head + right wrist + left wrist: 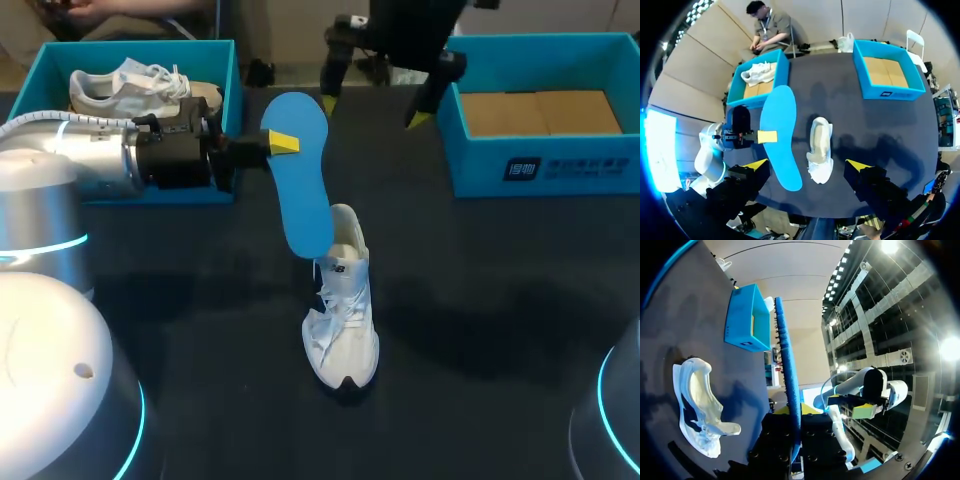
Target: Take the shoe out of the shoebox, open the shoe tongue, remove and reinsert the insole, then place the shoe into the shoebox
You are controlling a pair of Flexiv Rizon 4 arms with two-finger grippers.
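A long blue insole [300, 175] hangs tilted in the air, with my left gripper [283, 143] shut on its upper part. Its lower end is well above the table and, in the head view, only overlaps the heel of a white shoe [343, 300] standing on the dark table. In the left wrist view the insole [788, 375] runs edge-on between the fingers, and the shoe [697, 410] lies off to the side below. My right gripper [373, 112] hangs open high above the table's far side. From its wrist view the right gripper [807, 165] looks down on the insole [780, 135] and the shoe [820, 150].
A blue shoebox [232, 90] at the back left holds another white shoe [140, 85]. A second blue shoebox [560, 165] at the back right shows only its brown cardboard bottom. Both boxes also show in the right wrist view: the left box [752, 100] and the right box [890, 92].
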